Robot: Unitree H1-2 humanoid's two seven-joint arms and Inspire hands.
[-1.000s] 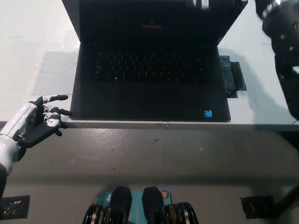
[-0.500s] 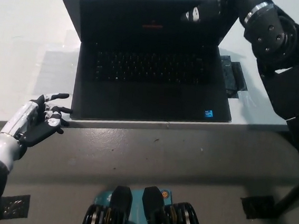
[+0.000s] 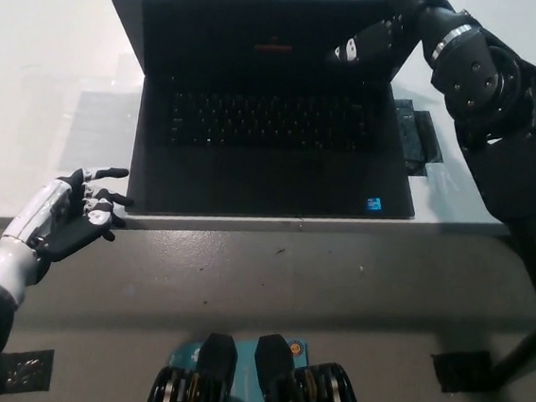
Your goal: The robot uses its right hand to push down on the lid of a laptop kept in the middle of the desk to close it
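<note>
The black right hand (image 3: 373, 42) has slid lower over the lid's upper right; its fingers' state is unclear. The open laptop (image 3: 271, 116) sits mid-desk (image 3: 34, 64), barely lowered. The white left hand (image 3: 77, 213) rests open, empty, at the desk edge.

The black right arm reaches in from the right, bent at the elbow, its right hand (image 3: 376, 40) stretched forward up top, fingers (image 3: 351, 49) extended; the white left hand (image 3: 72, 216) rests low at the left, palm inward, fingers partly curled
</note>
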